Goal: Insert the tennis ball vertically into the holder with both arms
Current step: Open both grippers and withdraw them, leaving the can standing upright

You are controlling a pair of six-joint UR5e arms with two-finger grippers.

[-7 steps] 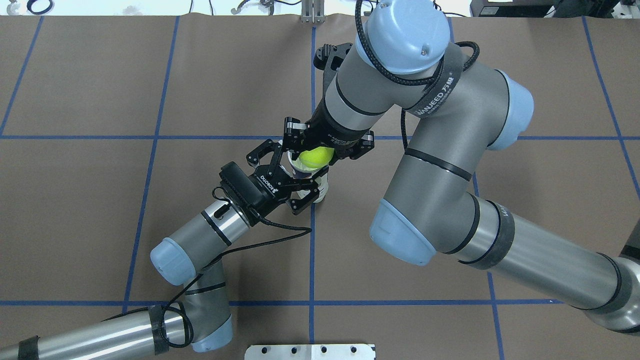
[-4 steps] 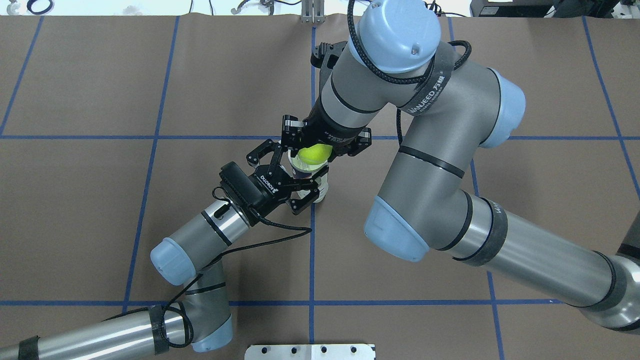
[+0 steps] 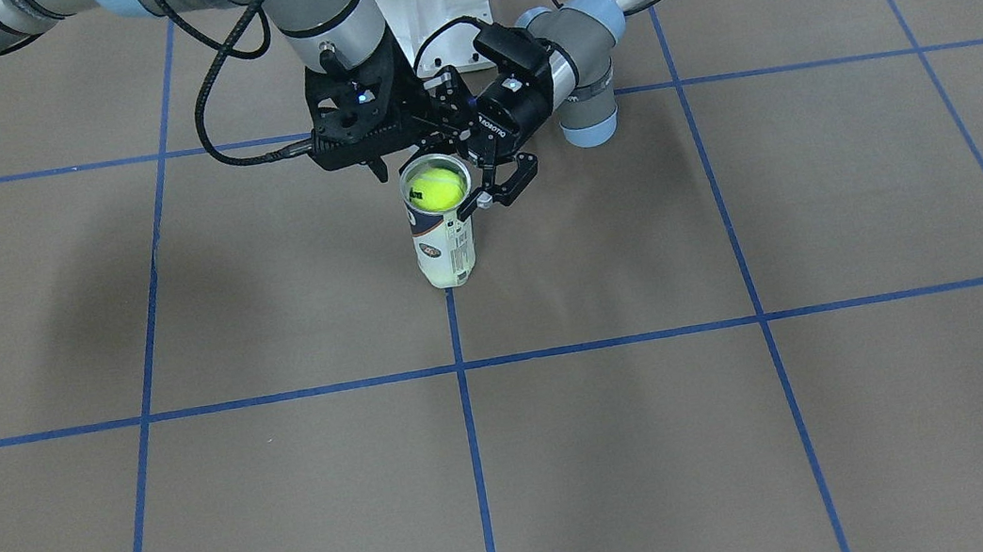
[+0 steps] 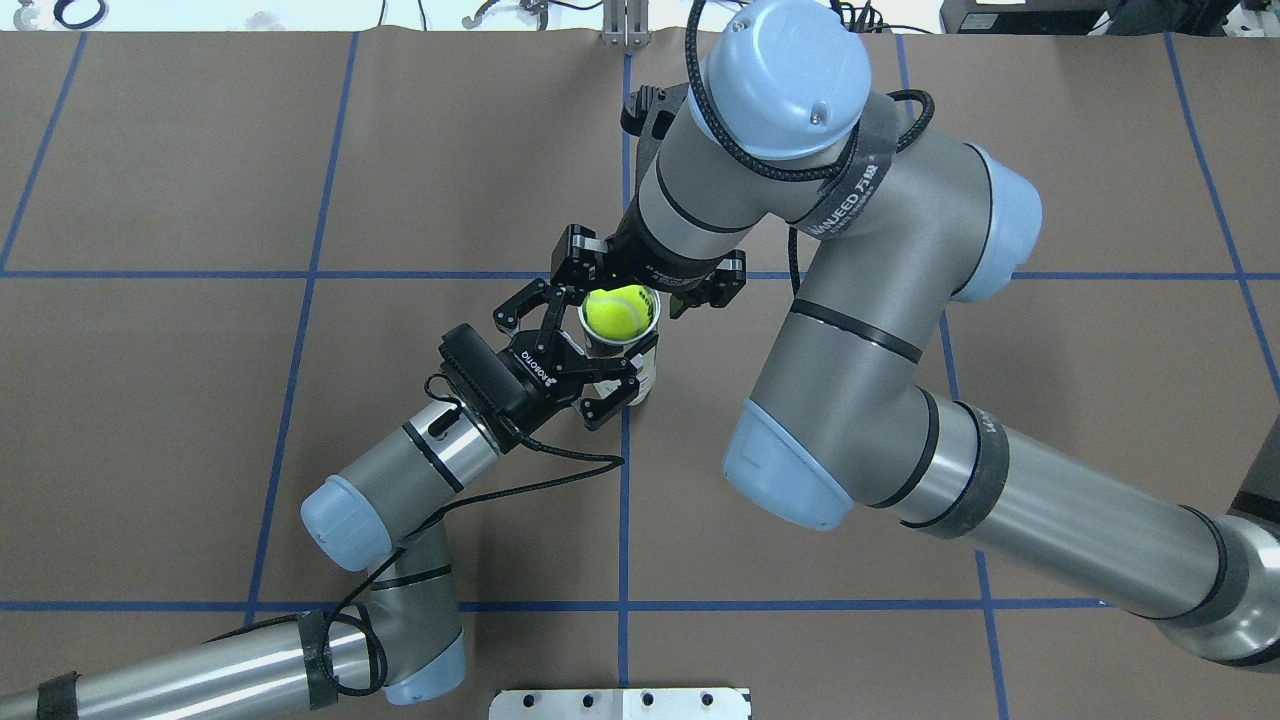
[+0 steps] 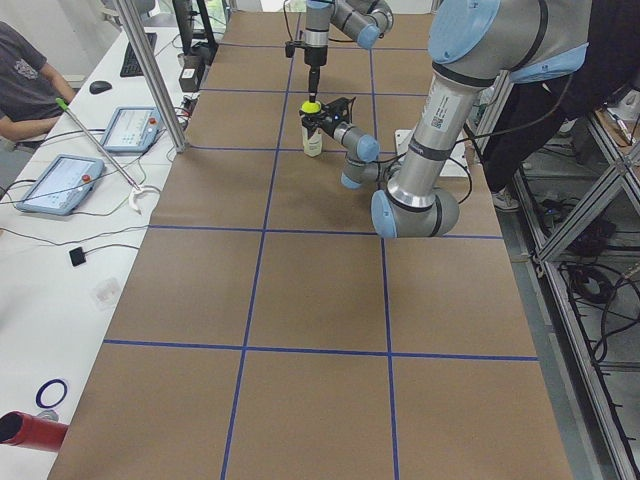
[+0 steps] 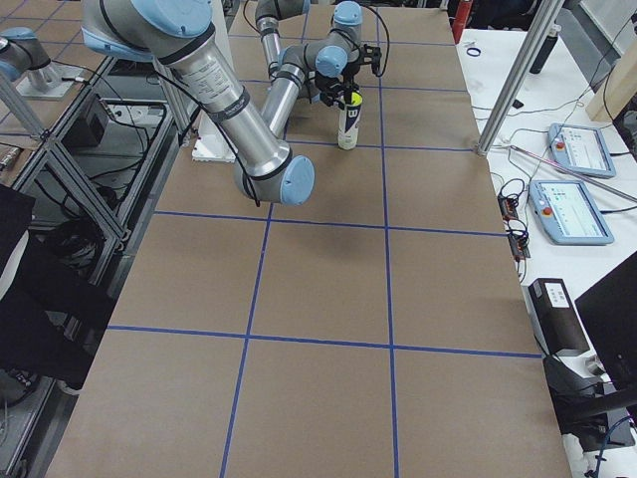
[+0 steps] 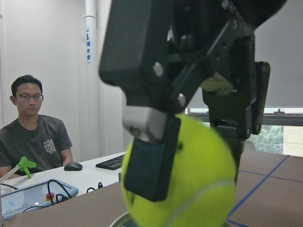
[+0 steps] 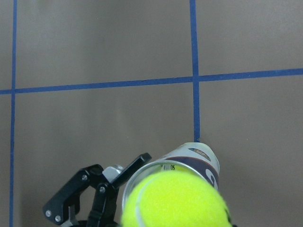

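Right, my left claw (image 4: 598, 352) comes in low from the side and pinches the can (image 3: 445, 244) partway up its wall, one finger on each flank. The can stands upright on the table (image 3: 759, 431), its base against a blue tape line (image 3: 454, 338) near where two lines cross. Its white and navy label faces the front camera, and the silver rim is open at the top.

My right claw (image 7: 194, 156) points straight down over the can and is opening to release the ball (image 3: 436, 186). In the left wrist view, one black pad is at the ball's near side and the other finger stands behind its far side. The ball sits in the can's mouth, centred within the rim, and its yellow top shows above the rim in both side views. How deep its lower half has gone I cannot tell.

From overhead the two claws meet at the can, the left arm reaching in from the lower left and the right arm arching over from the right. Beyond the table's end, the left wrist view shows a person (image 7: 33, 142) seated by a keyboard (image 7: 111, 162) and a mouse (image 7: 73, 166).
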